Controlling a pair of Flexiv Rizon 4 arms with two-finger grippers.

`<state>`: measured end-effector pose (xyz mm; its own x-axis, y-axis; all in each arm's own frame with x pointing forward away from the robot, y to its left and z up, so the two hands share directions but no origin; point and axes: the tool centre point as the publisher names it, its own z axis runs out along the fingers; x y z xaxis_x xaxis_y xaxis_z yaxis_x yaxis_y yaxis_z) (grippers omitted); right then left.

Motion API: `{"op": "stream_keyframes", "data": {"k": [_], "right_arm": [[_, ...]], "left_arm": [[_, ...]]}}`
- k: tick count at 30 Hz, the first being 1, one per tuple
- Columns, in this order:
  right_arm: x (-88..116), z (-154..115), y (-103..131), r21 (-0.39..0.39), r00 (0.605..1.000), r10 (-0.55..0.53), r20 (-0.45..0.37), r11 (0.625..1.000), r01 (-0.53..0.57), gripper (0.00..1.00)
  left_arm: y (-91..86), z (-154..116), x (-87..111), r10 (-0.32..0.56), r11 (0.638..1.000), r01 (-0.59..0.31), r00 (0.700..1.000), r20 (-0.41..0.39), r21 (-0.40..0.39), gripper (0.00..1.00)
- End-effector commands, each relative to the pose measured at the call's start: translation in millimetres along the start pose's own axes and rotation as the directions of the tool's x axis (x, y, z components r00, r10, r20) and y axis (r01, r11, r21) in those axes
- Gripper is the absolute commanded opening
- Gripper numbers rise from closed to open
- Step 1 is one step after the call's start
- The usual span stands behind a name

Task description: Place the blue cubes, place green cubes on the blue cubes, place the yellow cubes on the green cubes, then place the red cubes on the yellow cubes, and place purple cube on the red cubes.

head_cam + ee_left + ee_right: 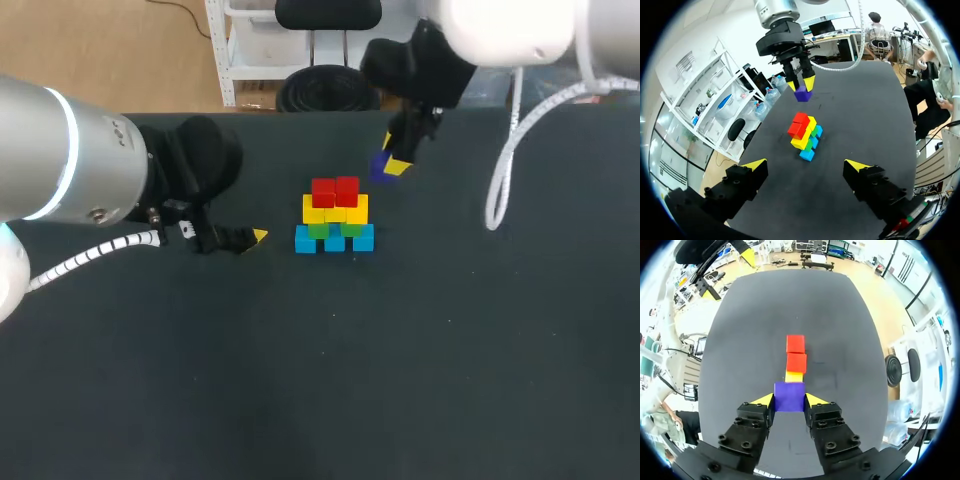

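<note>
Right gripper (789, 400) pinching one purple cube (789, 395), left gripper (806, 164) open, two red cubes (336, 191)

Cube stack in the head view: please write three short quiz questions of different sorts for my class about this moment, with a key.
1. True or false: the purple cube already rests on the red cubes.
2. The left hand is: A) open and empty; B) shut on a green cube; C) shut on a blue cube.
3. Fill in: directly under the red cubes lie the ___ cubes.

Key
1. False: the right hand grips it, clear of the red cubes.
2. A
3. yellow: the yellow cubes carry the red ones.
</note>
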<state>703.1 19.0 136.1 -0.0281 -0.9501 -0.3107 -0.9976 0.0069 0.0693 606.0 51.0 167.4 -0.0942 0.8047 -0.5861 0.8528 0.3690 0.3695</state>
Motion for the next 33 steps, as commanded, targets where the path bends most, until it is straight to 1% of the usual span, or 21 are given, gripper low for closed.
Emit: {"op": "stream_keyframes", "data": {"k": [1,16,23,33], "right_arm": [[-9.2,3.6,-5.5,-0.02,1.0,0.0,-0.011,1.0,-0.001,0.0],[-42.4,18.0,-8.4,-0.032,0.999,-0.037,-0.016,0.999,0.036,0.0],[-49.0,22.4,-8.2,-0.041,0.998,-0.049,-0.034,0.998,0.048,0.0],[-53.1,26.7,-9.3,-0.045,0.997,-0.051,-0.059,0.998,0.049,0.0]], "left_arm": [[-1.1,0.6,0.1,-0.001,1.0,0.001,1.0,-0.001,-0.006,1.0],[-1.1,0.6,0.1,-0.001,1.0,0.001,1.0,-0.001,-0.006,1.0],[-1.1,0.6,0.1,-0.001,1.0,0.001,1.0,-0.001,-0.006,1.0],[-1.1,0.6,0.1,-0.001,1.0,0.001,1.0,-0.001,-0.006,1.0]]}}
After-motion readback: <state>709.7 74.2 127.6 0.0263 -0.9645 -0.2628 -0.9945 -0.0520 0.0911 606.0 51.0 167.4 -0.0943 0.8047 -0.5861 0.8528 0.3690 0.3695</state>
